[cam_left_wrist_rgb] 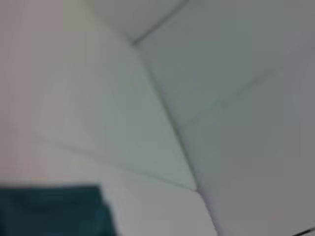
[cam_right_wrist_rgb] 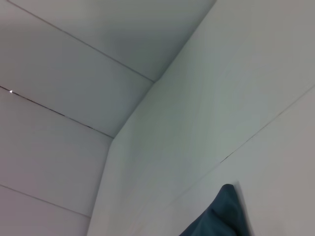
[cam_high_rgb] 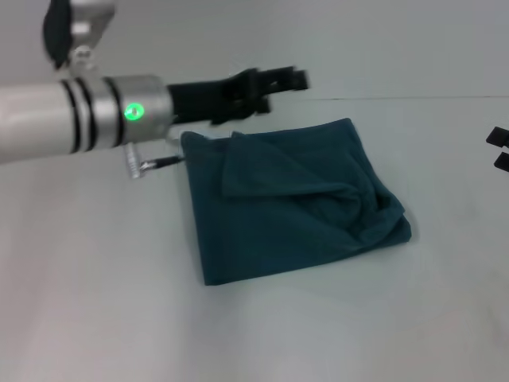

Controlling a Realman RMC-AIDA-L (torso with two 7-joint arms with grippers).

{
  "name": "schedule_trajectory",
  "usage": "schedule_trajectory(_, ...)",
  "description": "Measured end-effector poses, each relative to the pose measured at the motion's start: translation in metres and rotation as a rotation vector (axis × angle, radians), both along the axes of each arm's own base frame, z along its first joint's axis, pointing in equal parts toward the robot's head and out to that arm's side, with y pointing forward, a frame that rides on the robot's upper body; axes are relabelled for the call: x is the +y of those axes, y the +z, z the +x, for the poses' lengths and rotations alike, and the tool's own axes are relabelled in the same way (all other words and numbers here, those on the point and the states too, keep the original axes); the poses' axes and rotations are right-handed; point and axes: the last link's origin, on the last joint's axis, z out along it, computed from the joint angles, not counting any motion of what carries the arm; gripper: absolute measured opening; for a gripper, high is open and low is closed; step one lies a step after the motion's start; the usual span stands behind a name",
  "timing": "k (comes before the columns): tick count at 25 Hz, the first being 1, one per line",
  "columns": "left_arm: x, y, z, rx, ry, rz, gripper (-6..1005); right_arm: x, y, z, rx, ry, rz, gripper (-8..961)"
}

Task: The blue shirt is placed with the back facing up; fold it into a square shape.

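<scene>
I am looking down at the blue shirt [cam_high_rgb: 290,203], which is lying on the white table [cam_high_rgb: 95,302] near the middle of my reach, already folded into a rough, thick packet that is close to square. Its near and left edges are running fairly straight, but the right side is bunching into soft rolls and a loose flap is lying slantwise across the top.

My left gripper [cam_high_rgb: 274,83] is hanging just past the middle of the shirt's back edge, and I am not holding anything with it. The fingers are blurring together in the head view, so I cannot tell whether my jaws are standing wide or narrow. My right gripper [cam_high_rgb: 499,150] is only just showing at the right edge of the table, well apart from the cloth, and its jaws are standing fairly wide.

I am judging this cloth to be light, limp and not at all fragile. It is going to sag and slide over itself if I lift one layer alone. The sensible place to take hold looks like the bunched right edge, pinching through all the layers at a corner and drawing them flat.
</scene>
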Motion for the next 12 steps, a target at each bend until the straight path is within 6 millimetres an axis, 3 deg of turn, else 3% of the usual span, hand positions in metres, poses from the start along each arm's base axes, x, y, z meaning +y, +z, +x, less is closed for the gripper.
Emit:
schedule_trajectory(6, -0.022, 0.003, -0.062, -0.107, 0.285, -0.136, 801, -0.001, 0.001, 0.000, 0.000, 0.002, -0.002, 684)
schedule_trajectory(10, -0.032, 0.002, -0.081, -0.144, 0.351, -0.135, 893, -0.002, 0.001, 0.001, -0.003, 0.001, 0.000, 684)
schedule_trajectory(12, -0.036, 0.000, -0.086, -0.148, 0.368, -0.137, 892, -0.001, 0.000, 0.001, -0.015, 0.008, -0.011, 684)
